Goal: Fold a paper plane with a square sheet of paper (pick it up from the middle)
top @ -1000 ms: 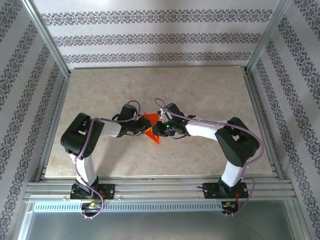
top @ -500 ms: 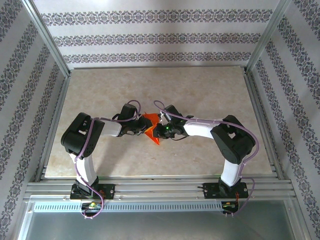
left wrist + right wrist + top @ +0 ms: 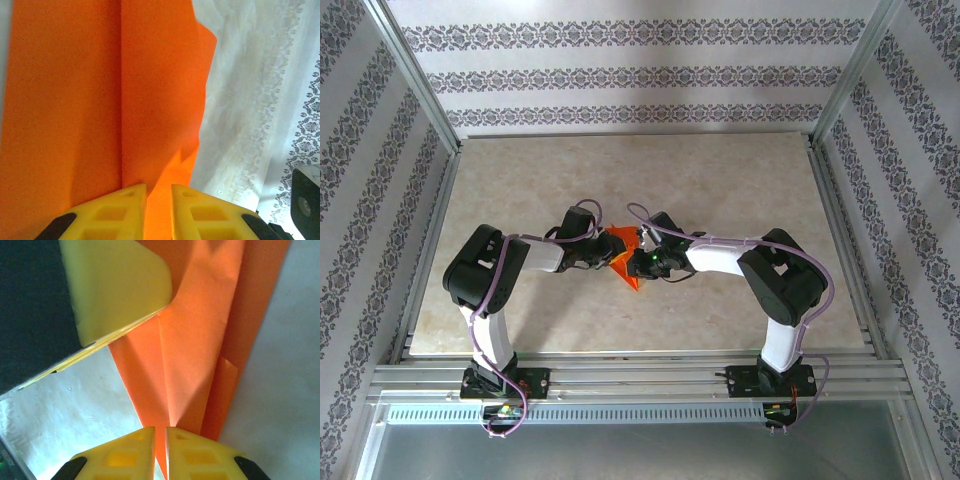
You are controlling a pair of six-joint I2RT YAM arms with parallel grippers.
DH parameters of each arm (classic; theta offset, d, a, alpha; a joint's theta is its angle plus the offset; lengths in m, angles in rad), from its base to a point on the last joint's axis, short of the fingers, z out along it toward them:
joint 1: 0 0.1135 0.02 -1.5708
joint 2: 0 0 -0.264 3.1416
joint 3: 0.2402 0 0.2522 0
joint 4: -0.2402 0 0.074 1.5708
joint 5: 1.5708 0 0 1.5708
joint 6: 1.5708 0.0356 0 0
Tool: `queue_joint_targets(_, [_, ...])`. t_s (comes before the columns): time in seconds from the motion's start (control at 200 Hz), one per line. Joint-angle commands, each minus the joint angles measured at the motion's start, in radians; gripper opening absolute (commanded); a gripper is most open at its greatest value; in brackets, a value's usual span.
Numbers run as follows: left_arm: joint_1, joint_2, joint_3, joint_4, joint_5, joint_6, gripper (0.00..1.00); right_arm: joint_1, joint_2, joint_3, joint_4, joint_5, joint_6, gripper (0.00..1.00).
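- Paper plane (image 3: 624,262), part-folded, lies at the middle of the table (image 3: 720,180), well clear of every edge, between both grippers; it has not shifted.
- Left gripper (image 3: 159,189): fingers a narrow gap apart, orange showing in the gap. They seem to be easing off, and we cannot tell whether they grip.
- Right gripper (image 3: 160,432): fingers pinched on the paper's folded edge; its elbow (image 3: 778,275) has swung inward. We judge the hold is passing rightward.

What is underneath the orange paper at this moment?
Pale marbled table top shows on both sides of the folded orange paper, so it lies below it. The patch straight beneath is covered, and whether the paper touches the table cannot be told.
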Motion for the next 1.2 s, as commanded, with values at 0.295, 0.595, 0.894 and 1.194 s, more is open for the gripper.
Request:
queue_joint_targets(0.295, [-0.008,0.059,-0.013,-0.133,-0.054,0.024,0.23,-0.004,0.021,-0.008,-0.049,0.031,0.001,0.15])
queue_joint_targets(0.595, [-0.009,0.059,-0.006,-0.135,-0.049,0.028,0.24,-0.005,0.036,-0.006,-0.031,-0.009,-0.001,0.15])
queue_joint_targets(0.894, [-0.011,0.087,0.019,-0.243,-0.089,0.038,0.24,-0.016,-0.007,-0.016,-0.022,-0.042,-0.03,0.15])
queue_joint_targets(1.194, [-0.011,0.104,0.018,-0.288,-0.123,0.022,0.24,0.0,-0.054,-0.059,-0.018,-0.057,-0.013,0.15])
